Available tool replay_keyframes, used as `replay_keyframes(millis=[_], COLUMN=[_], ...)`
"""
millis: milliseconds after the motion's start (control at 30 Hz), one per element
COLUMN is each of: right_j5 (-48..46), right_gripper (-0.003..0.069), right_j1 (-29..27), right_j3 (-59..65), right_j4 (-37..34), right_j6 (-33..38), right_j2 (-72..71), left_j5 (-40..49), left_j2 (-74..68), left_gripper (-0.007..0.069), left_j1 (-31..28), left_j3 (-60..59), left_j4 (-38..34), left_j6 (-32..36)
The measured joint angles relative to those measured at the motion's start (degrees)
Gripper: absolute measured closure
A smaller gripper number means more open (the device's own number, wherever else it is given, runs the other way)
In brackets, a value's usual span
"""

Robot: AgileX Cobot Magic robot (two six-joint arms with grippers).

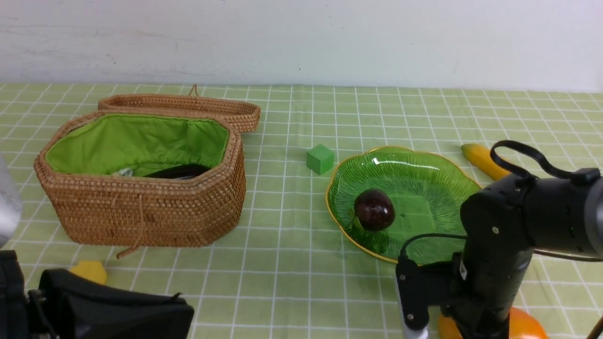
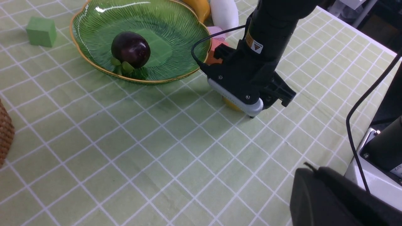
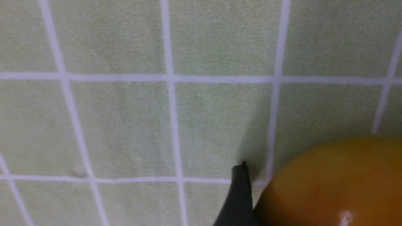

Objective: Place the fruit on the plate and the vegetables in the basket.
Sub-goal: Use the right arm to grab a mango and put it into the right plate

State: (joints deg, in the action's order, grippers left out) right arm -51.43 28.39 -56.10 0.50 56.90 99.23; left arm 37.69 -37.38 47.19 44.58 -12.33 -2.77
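Observation:
The dark purple mangosteen (image 1: pixel 374 209) lies in the green glass plate (image 1: pixel 424 160). The yellow banana (image 1: pixel 483 160) rests on the cloth behind the plate. My right gripper (image 1: pixel 471 329) is down at the near right edge, open, with the orange mango (image 3: pixel 329 182) between its fingers. One black finger (image 3: pixel 240 194) stands against the mango's side, its tip at the cloth; the other finger is hidden. The wicker basket (image 1: pixel 141 207) stands open at the left with the dark eggplant (image 1: pixel 181 171) inside. A white radish (image 2: pixel 224 12) lies beyond the plate. My left gripper (image 2: pixel 314 171) is shut and empty.
A green block (image 1: pixel 320 158) sits between basket and plate. A yellow block (image 1: pixel 89 270) lies in front of the basket, near my left arm. Pink and orange-red pieces (image 2: pixel 216 47) lie by the plate, behind the right arm. The basket lid (image 1: pixel 188 106) hangs open at the back.

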Motion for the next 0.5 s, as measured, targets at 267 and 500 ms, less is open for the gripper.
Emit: replay_keyframes(millis=[267,500], right_j5=[0.05,11.83], right_gripper=[0.0116,0.0116], right_j1=[-0.21,-5.62], right_j3=[-9.79,-21.17], right_j4=[-1.38,-1.67], right_j6=[-22.71,-44.2], right_j2=[-6.0,-0.69], left_j5=[-5.61,-17.45], left_j2=[0.0,0.0], left_gripper=[0.0638,0.0638], left_j1=[0.0,0.0], left_j3=[0.0,0.0], left_j4=[-0.53,-0.73], left_j6=[3.33,4.23])
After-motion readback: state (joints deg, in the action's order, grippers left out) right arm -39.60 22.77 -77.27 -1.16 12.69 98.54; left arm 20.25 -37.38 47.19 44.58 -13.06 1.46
